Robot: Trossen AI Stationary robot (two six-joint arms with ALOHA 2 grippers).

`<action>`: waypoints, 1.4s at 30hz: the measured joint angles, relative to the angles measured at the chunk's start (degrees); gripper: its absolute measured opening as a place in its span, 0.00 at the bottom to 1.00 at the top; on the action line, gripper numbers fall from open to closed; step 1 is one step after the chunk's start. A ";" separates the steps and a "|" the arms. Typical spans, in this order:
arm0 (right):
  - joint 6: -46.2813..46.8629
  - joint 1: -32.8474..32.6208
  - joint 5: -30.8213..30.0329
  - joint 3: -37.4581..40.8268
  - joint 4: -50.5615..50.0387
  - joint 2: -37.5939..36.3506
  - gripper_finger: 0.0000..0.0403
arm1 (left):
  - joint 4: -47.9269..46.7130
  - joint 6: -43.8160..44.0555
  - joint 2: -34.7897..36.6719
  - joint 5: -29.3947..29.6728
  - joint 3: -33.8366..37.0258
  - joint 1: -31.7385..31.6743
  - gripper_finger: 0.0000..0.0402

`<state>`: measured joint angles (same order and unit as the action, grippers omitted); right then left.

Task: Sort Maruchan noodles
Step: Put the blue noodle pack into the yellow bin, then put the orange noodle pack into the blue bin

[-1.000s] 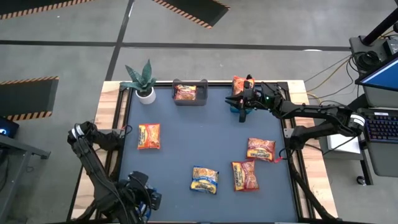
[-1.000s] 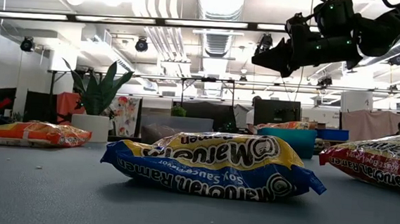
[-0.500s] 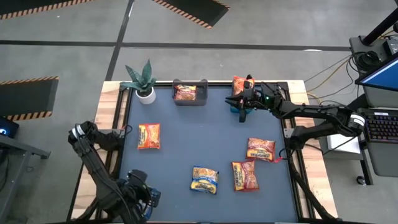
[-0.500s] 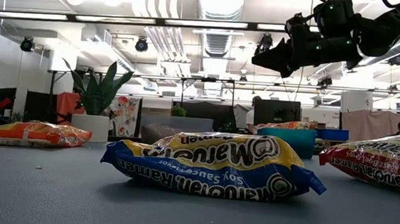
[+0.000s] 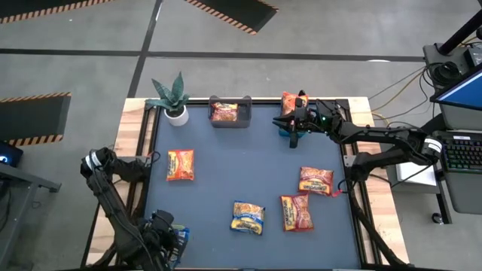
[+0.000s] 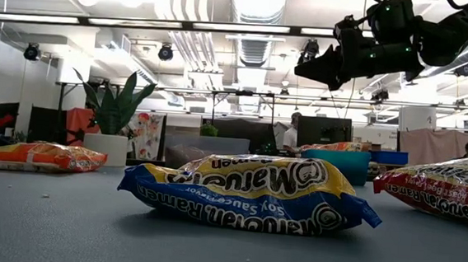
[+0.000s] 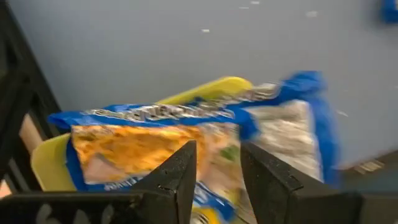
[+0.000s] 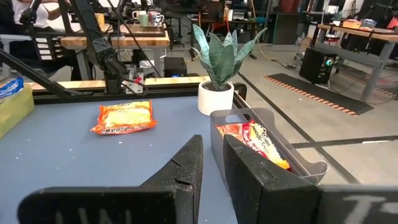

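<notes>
A potted plant (image 5: 172, 99) stands at the table's (image 5: 248, 169) eleven o'clock corner. A grey bin (image 5: 230, 113) sits at twelve o'clock, a teal bin (image 6: 344, 166) toward one o'clock. A yellow bin (image 7: 56, 155) lies at seven o'clock.

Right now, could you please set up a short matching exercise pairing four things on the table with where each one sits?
Things:
1. potted plant
2. blue-and-yellow packet
3. grey bin
4. right hand

Places:
A. near edge, middle
B. far left corner
C. raised by the far right bin
D. far edge, holding a red packet

Pairs: 1-B, 2-A, 3-D, 4-C
</notes>
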<state>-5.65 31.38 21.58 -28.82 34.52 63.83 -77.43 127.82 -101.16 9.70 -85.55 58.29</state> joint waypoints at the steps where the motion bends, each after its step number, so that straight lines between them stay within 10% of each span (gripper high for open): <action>1: -0.01 0.00 0.00 0.00 0.00 0.00 0.13 | 0.82 0.28 0.00 -0.40 1.25 0.12 0.25; 11: 0.04 -0.01 -0.02 0.00 -0.06 0.00 0.13 | 15.44 0.36 0.00 -3.21 11.89 0.12 0.20; 18: 0.27 -0.02 -0.02 0.00 -0.17 0.00 0.13 | 6.18 -0.18 0.00 -4.10 5.78 -0.07 0.20; 31: 5.71 -0.02 -0.02 0.00 -0.90 0.00 0.13 | -10.62 -19.33 0.07 27.08 -11.72 -4.07 0.20; 42: 13.50 -0.45 3.99 0.00 -1.38 0.00 0.13 | -10.65 -40.27 0.35 10.27 -3.53 -16.41 0.19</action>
<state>7.85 30.93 25.58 -28.82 33.15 63.83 -88.07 87.55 -100.82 19.97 -89.08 41.88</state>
